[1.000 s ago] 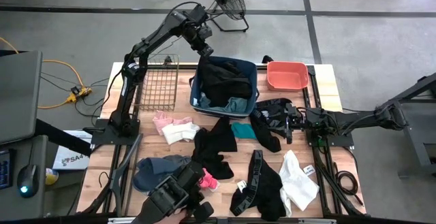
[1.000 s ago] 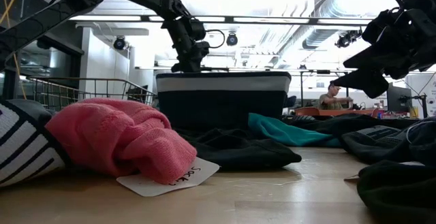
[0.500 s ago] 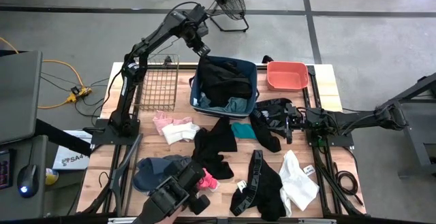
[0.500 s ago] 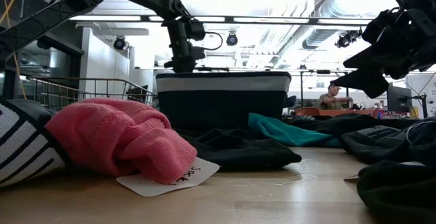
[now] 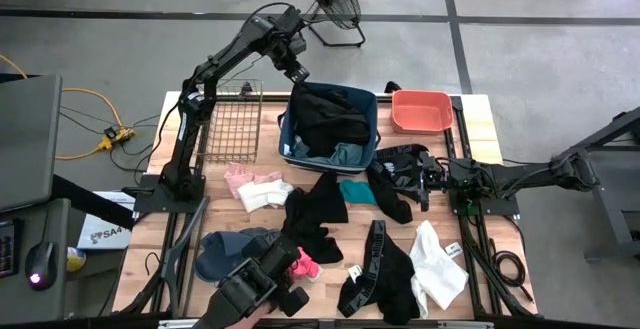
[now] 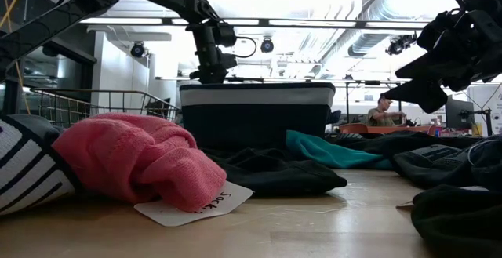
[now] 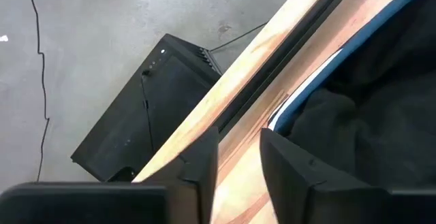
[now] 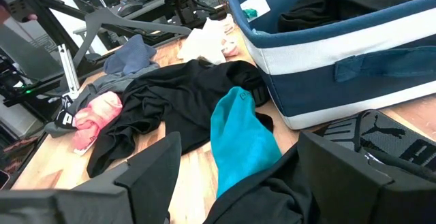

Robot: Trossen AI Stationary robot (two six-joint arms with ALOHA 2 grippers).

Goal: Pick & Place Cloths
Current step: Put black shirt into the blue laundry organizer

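high view first, going from left to right. a wire basket [image 5: 232,121] is seen at the far left part of the table [image 5: 482,119]. the left gripper [image 5: 296,71] is held up high, just past the far left corner of the blue bin [image 5: 330,121]. in the left wrist view its two dark fingers [image 7: 203,157] are kept a little apart and nothing is held between them.

black cloths [image 5: 332,116] are piled inside the blue bin. in front of the bin, more cloths are spread flat on the wood: a pale pink and white piece [image 5: 256,187], a grey piece [image 5: 228,252], a bright pink piece [image 5: 305,264] with a paper tag, a black piece [image 5: 317,212] and a teal piece [image 5: 357,191]. the teal piece is laid just beside the bin and is touching the black piece.

a coral tub [image 5: 420,110] is set to the right of the bin. the right gripper [image 5: 408,176] is parked low over the black cloths near the right side of the table. in the right wrist view its fingers [image 8: 151,161] are spread wide apart, with nothing gripped. a white piece [image 5: 438,265] is laid near the front right, next to a black piece with a striped band [image 5: 378,274].
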